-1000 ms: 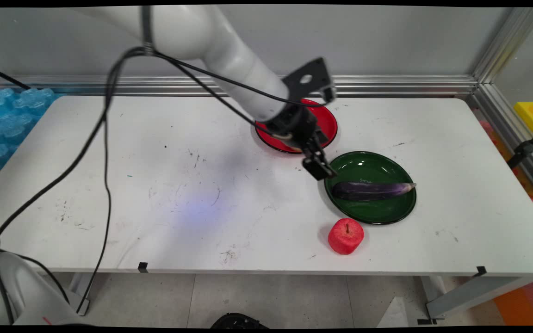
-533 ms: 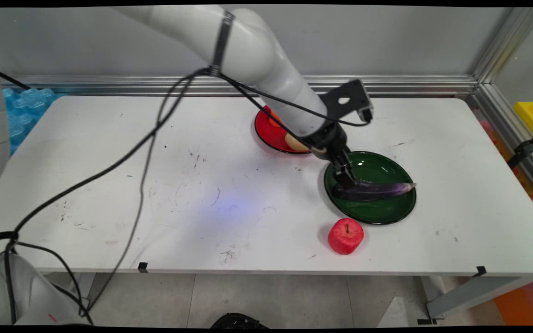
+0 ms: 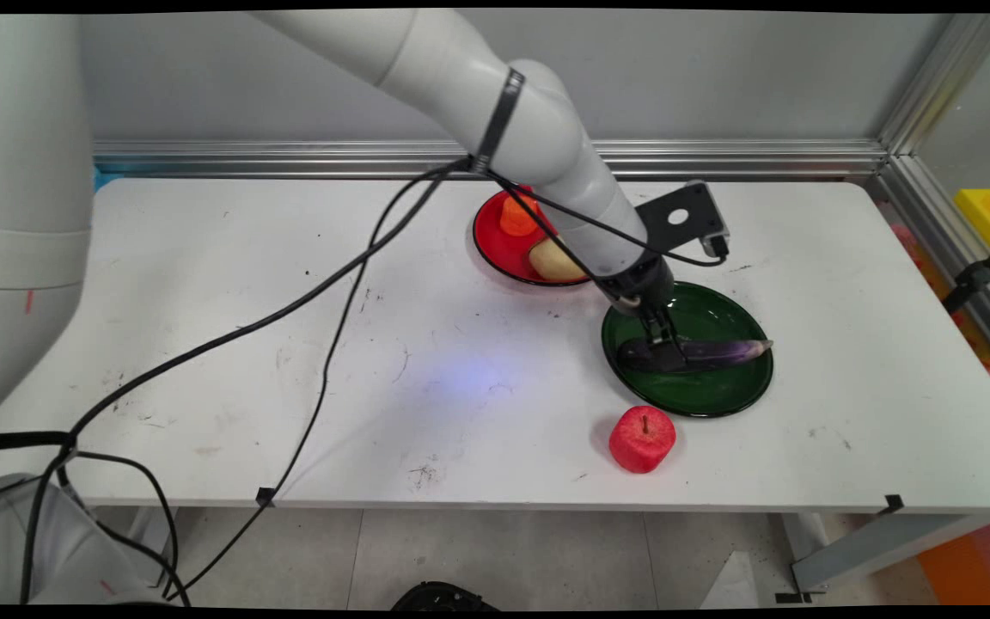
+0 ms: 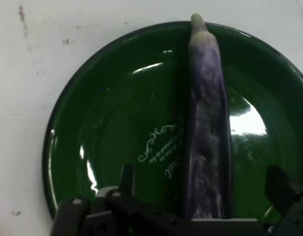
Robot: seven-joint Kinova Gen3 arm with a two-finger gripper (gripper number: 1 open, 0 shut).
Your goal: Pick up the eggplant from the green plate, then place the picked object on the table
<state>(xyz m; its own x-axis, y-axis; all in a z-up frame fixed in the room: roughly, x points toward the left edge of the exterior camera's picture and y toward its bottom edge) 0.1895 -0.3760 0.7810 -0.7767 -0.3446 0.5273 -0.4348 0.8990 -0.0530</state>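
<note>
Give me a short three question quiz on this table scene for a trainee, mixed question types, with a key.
1. True or false: the eggplant lies on the red plate.
2. Which thing sits on the bare table, on no plate?
A. apple
B. eggplant
C. orange piece
3. Fill in: the open tool straddles the eggplant's ____ end, over the green plate.

Key: 1 false; 2 A; 3 thick.
</note>
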